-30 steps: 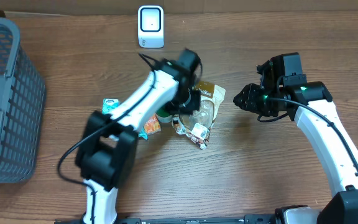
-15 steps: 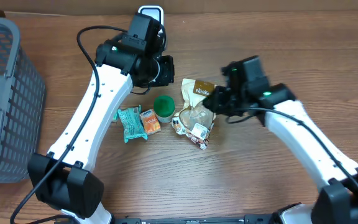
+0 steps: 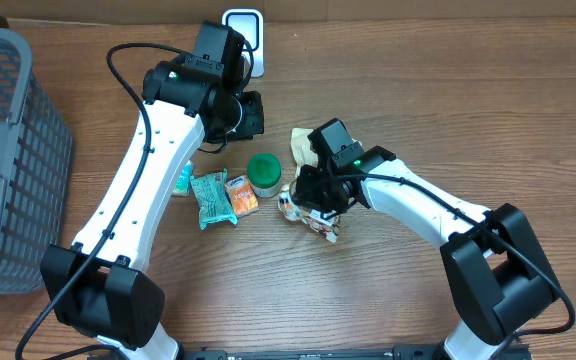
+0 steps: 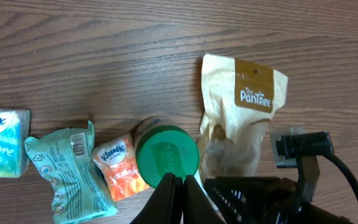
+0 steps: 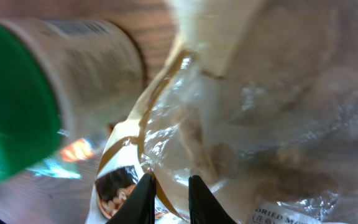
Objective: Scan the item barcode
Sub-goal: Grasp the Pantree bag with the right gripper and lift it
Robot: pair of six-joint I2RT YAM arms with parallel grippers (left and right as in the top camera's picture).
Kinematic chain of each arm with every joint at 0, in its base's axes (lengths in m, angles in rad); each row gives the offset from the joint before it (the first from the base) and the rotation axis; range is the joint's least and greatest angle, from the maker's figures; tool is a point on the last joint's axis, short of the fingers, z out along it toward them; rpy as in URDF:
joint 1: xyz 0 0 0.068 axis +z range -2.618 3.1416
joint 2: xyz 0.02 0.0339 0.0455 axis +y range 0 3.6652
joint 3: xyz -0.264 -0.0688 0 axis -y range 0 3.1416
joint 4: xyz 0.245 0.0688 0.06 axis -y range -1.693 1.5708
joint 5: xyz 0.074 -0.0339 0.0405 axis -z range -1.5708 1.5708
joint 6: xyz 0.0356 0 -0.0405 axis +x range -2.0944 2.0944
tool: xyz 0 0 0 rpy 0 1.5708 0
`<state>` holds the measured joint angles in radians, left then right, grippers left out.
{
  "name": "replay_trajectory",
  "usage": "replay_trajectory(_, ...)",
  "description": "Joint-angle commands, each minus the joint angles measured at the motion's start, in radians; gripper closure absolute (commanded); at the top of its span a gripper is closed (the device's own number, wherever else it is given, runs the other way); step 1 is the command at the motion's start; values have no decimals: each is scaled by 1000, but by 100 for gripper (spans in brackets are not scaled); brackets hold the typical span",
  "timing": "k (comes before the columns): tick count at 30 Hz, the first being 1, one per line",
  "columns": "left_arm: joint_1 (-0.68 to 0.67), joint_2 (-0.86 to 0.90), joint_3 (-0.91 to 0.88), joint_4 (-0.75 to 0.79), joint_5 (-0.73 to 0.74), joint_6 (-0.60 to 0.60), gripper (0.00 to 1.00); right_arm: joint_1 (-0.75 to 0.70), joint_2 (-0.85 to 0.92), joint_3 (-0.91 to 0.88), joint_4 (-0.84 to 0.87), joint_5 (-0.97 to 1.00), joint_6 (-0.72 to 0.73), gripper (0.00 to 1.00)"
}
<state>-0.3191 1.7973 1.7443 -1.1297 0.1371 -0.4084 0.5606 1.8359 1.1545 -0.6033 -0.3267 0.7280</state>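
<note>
1. Pressing onto the snack pouch (image 3: 301,145), just right of the green-lidded jar (image 3: 264,173), my right gripper (image 5: 168,186) has its jaws a slit apart. Whether they pinch the clear film I cannot tell.
2. My left gripper (image 4: 178,185) hangs above the jar, jaws fully together, holding nothing.
3. Left of the jar lie an orange tissue pack (image 4: 122,165) and a teal packet (image 4: 64,171).
4. The scanner (image 3: 248,20) stands beyond the jar, well apart.
</note>
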Motion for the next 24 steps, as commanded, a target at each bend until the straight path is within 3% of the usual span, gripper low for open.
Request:
replay_trajectory(1, 0, 9, -10, 5, -18, 27, 96, -28, -3, -7, -66, 20, -47, 84)
replay_trajectory(8, 0, 9, -10, 8, -22, 27, 96, -143, -3, -7, -191, 33, -211, 84)
replay_trajectory(13, -1, 9, -10, 8, -37, 27, 96, -232, -3, 19, -266, 156, -324, 82)
replay_trajectory(18, -1, 9, -10, 8, -37, 27, 96, -287, -3, 25, -211, 206, -505, 75)
replay_trajectory(24, -2, 9, -10, 7, -37, 27, 96, -294, -5, 56, -176, 276, -580, 73)
